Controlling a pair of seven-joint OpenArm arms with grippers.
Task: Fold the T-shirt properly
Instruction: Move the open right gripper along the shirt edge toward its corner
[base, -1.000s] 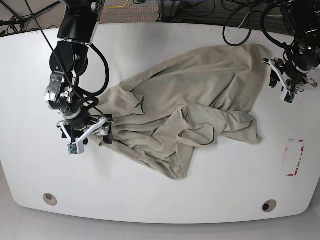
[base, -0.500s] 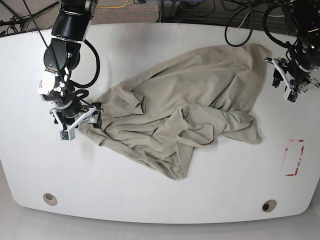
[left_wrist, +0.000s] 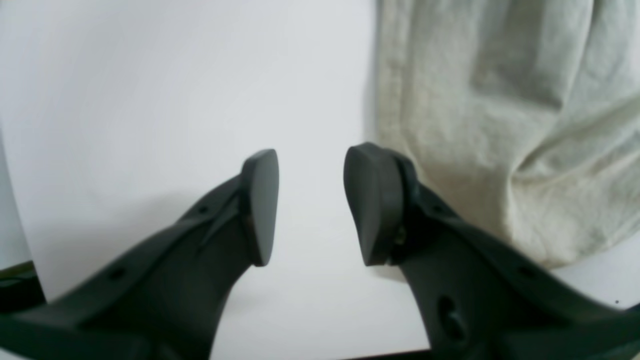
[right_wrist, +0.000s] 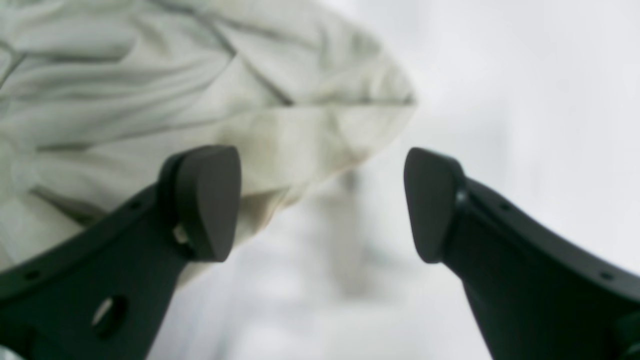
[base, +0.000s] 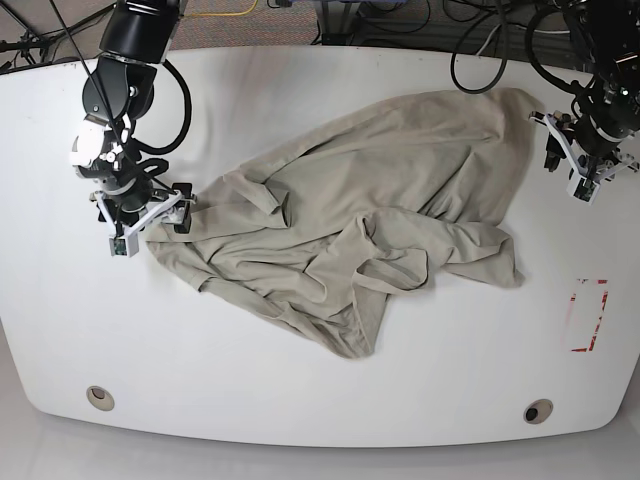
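Where T-shirt (base: 380, 210) lies crumpled, no legible writing

The base view looks straight down on the white oval worktop (base: 300, 400); both wrist views sit close above it, sharing the crumpled khaki-beige cotton T-shirt (base: 350, 230).
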